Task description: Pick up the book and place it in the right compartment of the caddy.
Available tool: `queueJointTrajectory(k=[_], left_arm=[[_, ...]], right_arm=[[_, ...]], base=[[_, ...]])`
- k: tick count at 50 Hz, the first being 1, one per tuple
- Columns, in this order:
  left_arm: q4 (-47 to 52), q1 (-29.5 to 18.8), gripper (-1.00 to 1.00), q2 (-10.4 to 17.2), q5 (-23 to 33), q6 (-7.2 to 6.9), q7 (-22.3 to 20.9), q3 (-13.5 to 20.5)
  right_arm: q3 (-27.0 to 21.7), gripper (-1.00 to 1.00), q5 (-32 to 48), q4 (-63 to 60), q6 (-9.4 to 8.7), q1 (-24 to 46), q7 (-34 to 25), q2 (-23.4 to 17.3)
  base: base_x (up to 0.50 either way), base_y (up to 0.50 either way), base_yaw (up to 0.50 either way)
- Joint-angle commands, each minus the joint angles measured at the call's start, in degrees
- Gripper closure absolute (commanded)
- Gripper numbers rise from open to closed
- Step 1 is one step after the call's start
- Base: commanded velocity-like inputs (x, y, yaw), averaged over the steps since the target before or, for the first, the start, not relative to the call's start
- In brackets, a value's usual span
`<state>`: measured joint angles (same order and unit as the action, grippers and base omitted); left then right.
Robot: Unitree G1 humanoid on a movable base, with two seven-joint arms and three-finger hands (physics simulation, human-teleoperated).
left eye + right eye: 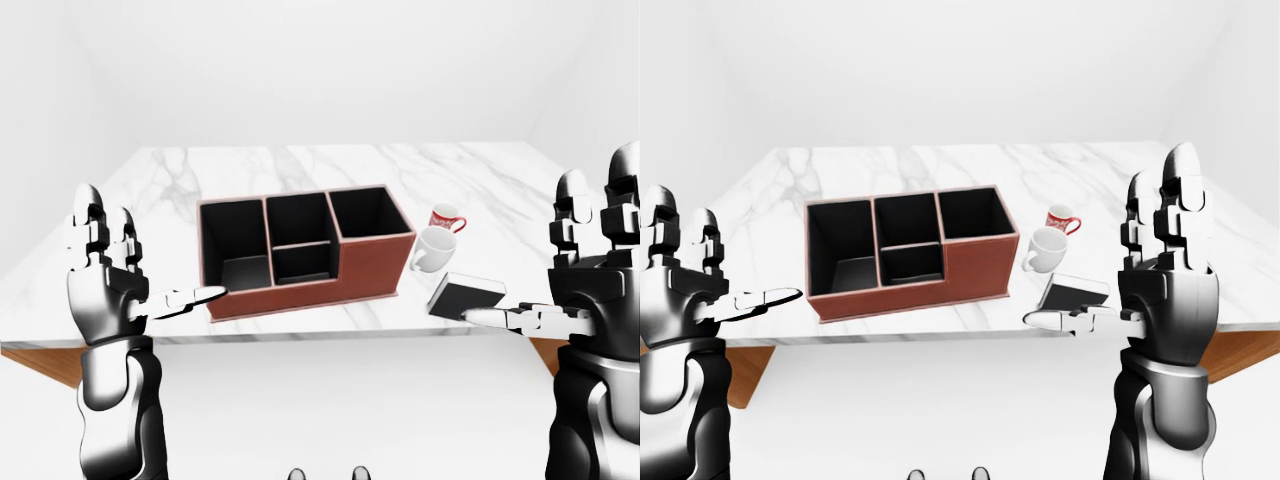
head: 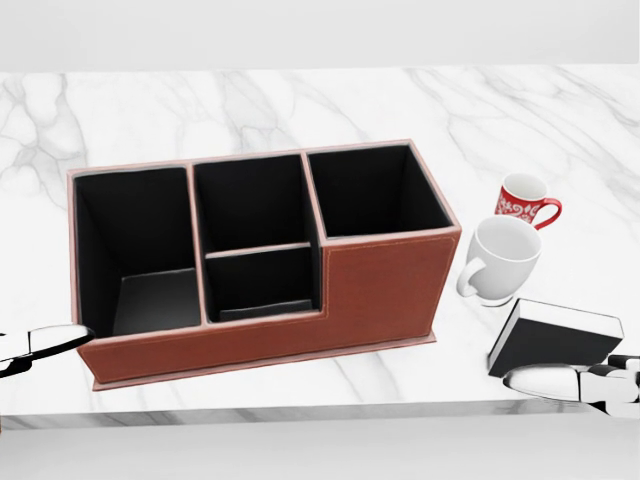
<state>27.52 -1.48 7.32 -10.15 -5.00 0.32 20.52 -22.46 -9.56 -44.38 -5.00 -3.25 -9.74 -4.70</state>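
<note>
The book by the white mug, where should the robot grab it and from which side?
Probably with the right hand, open and nearest it. The book stands upright on the marble table, black cover facing the camera, pale page edge toward the view's top. Its bottom edge sits near the table's edge, so pinching the top edge, coming from the view's bottom right, avoids the white mug.
</note>
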Motion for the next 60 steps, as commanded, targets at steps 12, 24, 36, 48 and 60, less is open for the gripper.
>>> queueJointTrajectory(k=[12,24,36,48,60], left_arm=[[-0.6,-0.1,-1.0,-0.2,0.5,0.0,0.4,-0.3],[-0.6,0.0,-1.0,-0.3,0.5,0.0,0.4,-0.4],[-0.5,0.0,-1.0,-0.3,0.6,0.0,0.4,-0.4],[-0.5,0.0,-1.0,-0.3,1.0,0.0,0.4,-0.6],[0.1,0.1,-1.0,-0.3,0.9,0.0,0.4,-0.5]], right_arm=[[0.6,-1.0,0.4,1.3,0.0,-0.1,0.1,0.4],[0.7,-1.0,0.5,1.2,0.0,-0.3,0.0,0.4],[0.6,-1.0,0.6,1.1,0.0,-0.2,-0.1,0.3],[2.9,-1.0,14.8,-2.1,0.0,-1.5,-10.0,-1.8],[3.9,-1.0,28.9,-1.9,0.0,-4.9,-21.7,-0.5]], base=[[0.25,0.0,0.0],[0.25,0.0,0.0],[0.25,0.0,0.0],[0.08,0.0,0.0],[0.0,0.0,0.0]])
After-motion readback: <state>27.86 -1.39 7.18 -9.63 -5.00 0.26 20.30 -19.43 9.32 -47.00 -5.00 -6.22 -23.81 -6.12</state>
